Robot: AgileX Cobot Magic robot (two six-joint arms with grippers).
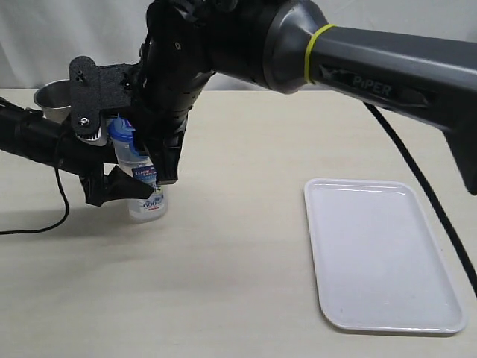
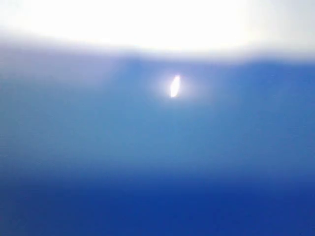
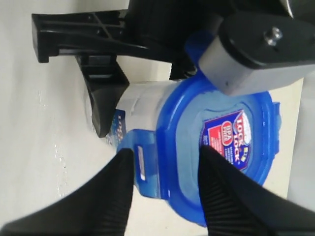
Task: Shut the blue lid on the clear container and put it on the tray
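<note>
Steel cup [image 1: 51,101] behind clear container [image 1: 145,205]

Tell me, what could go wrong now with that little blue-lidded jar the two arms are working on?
The right gripper, fingers open, straddles one snap tab of the bright blue translucent plastic lid; an off-centre push could leave it unlatched. The tall clear plastic container is held only at its side by the left gripper, so pressing down might tilt it. The flat white plastic tray lies well off to the right; a loose lid could pop off during the carry.
</note>
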